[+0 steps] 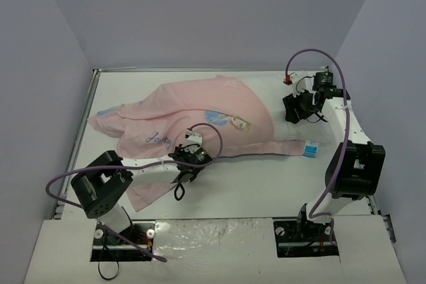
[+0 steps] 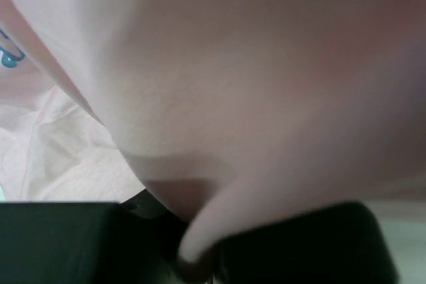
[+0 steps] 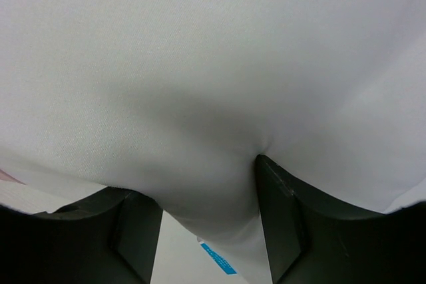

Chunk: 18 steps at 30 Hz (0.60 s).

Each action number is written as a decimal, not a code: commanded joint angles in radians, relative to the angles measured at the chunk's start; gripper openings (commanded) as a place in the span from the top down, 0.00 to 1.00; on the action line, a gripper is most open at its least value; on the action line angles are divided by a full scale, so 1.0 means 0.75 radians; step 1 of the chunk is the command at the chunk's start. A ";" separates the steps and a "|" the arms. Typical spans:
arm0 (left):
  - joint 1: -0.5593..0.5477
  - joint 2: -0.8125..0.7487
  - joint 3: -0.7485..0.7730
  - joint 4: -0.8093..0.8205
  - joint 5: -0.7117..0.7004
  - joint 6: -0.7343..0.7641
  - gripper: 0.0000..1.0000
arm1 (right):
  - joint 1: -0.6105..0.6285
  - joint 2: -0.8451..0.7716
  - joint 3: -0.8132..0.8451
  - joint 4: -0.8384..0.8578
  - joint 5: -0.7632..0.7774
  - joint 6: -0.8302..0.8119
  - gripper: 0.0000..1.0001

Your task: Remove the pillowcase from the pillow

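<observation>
From above, the pillowcase (image 1: pixel 200 108) covers most of the pillow (image 1: pixel 293 145). Only the tagged end at the right fingers (image 1: pixel 297 112) is bare, so most stripping remains. Left wrist: the left fingers (image 2: pixel 216 261) pinch a pink pillowcase fold. Right wrist: 2 fingers clamp white pillow.

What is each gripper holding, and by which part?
The left gripper pinches a fold of the pink pillowcase along its near side. The right gripper grips a bunch of the white pillow at its exposed right end.
</observation>
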 commanded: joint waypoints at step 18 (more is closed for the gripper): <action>0.248 -1.156 0.042 -0.339 0.153 0.018 0.98 | -0.139 -0.214 0.193 -0.367 -0.397 -0.099 0.17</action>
